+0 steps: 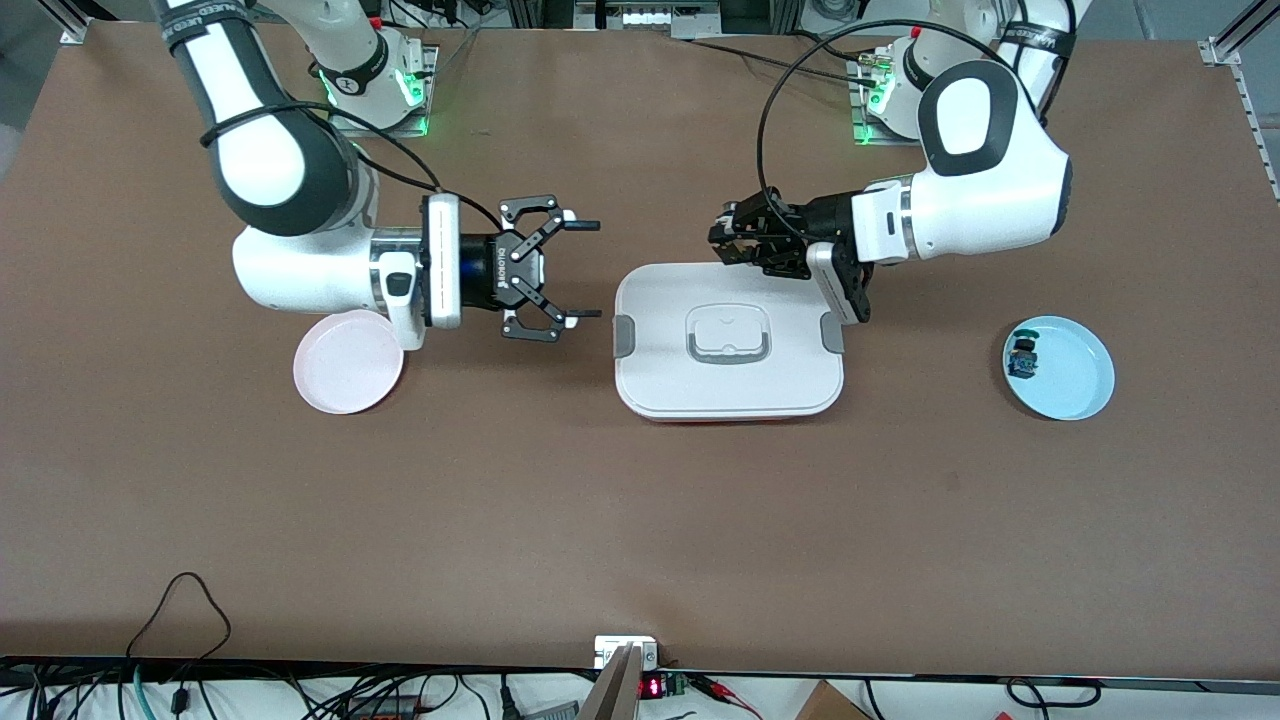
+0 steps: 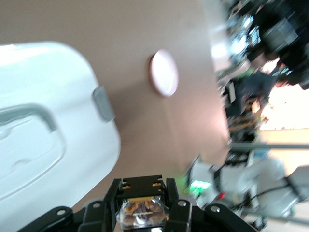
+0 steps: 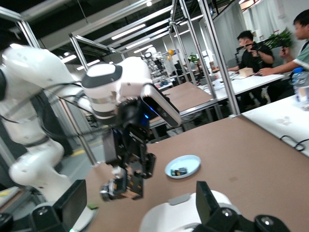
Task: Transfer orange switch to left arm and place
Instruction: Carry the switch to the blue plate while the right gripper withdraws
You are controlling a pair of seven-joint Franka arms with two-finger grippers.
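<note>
The orange switch point(image 3: 118, 187) hangs in the air with my left gripper point(image 1: 724, 240) shut on it, over the table just past the edge of the box point(image 1: 730, 345) that lies farther from the front camera. In the left wrist view the switch point(image 2: 140, 212) sits between the closed black fingers point(image 2: 112, 195). My right gripper point(image 1: 597, 270) hovers open with nothing in it, a little higher than the left one, over the table between the pink plate point(image 1: 348, 362) and the box, its fingertips turned toward the left gripper. The gap between the two grippers is about a hand's length.
The white box point(image 2: 43, 121) lies mid-table with grey side latches and a lid handle. A pink plate point(image 2: 164, 72) sits toward the right arm's end. A blue plate point(image 1: 1075, 375) toward the left arm's end holds a small blue-green switch point(image 1: 1023, 357).
</note>
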